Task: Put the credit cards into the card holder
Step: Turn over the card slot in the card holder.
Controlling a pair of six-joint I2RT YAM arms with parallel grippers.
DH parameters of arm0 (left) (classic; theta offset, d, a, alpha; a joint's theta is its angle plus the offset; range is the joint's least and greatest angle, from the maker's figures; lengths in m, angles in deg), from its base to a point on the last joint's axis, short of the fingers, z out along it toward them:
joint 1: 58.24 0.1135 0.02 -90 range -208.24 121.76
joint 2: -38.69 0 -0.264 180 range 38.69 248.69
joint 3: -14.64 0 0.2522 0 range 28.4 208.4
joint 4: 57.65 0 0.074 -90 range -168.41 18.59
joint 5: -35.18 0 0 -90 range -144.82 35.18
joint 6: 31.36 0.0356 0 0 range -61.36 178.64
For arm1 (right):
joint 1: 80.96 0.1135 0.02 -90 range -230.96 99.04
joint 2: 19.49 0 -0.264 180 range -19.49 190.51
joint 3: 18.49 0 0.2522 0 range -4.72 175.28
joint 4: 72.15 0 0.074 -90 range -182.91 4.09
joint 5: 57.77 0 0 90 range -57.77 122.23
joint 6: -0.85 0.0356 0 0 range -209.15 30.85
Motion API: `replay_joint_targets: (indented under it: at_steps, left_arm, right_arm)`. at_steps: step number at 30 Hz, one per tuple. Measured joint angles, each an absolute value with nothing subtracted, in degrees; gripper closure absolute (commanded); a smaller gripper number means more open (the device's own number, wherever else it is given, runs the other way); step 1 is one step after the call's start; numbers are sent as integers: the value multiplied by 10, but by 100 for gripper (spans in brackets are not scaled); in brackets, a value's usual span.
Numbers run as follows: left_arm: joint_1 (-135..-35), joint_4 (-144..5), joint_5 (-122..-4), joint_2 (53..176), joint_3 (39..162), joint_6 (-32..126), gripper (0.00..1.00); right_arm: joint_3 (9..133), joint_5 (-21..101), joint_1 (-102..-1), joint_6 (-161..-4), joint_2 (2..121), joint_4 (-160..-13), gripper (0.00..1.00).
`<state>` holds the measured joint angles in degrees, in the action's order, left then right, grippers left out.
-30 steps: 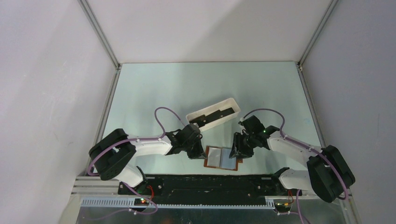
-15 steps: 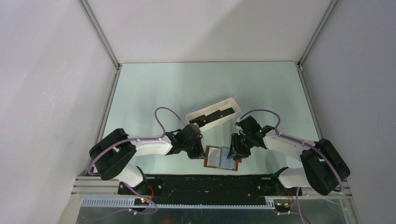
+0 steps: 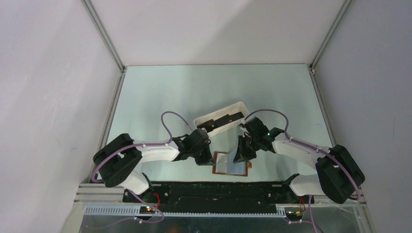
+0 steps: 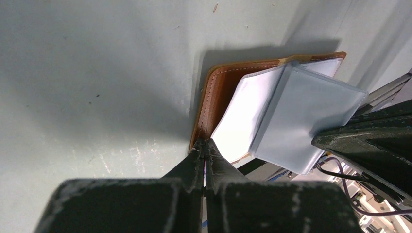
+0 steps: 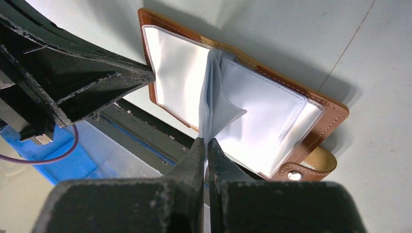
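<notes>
1. Sliding left since a second ago, the right gripper (image 5: 205, 144) now hangs over the card holder (image 3: 228, 164). The holder lies open on the table (image 3: 194, 92) at the near edge, between both grippers.
2. Its cover is brown leather with pale stitching. The inner pockets (image 5: 265, 121) are smooth, pale grey-blue sleeves, and a rounded snap tab (image 5: 318, 162) with a metal stud juts from one corner.
3. The right fingers are pressed together on one pale sleeve, holding it raised above the rest.
4. The left gripper (image 4: 204, 147) presses down on the cover's left edge.
5. Flat dark credit cards (image 3: 226, 118) lie in a white oblong tray (image 3: 216, 130) just beyond the holder.
</notes>
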<state>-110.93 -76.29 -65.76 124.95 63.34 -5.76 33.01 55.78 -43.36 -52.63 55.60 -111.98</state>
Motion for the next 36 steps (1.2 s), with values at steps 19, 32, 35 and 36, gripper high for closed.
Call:
replay_joint_targets:
  at_steps: [19,32,35,36]
  left_arm:
    - [-1109,-762,-658,1249,633,-57,100]
    - [-1109,-770,-649,1239,633,-52,94]
    - [-1109,-788,-635,1207,633,-47,69]
    - [-1109,-794,-628,1190,633,-45,64]
  right_arm:
    - [343,638,-414,-516,589,-1042,49]
    - [344,631,-413,-528,589,-1052,41]
    - [345,631,-415,-528,589,-1050,38]
    - [347,631,-416,-528,589,-1051,35]
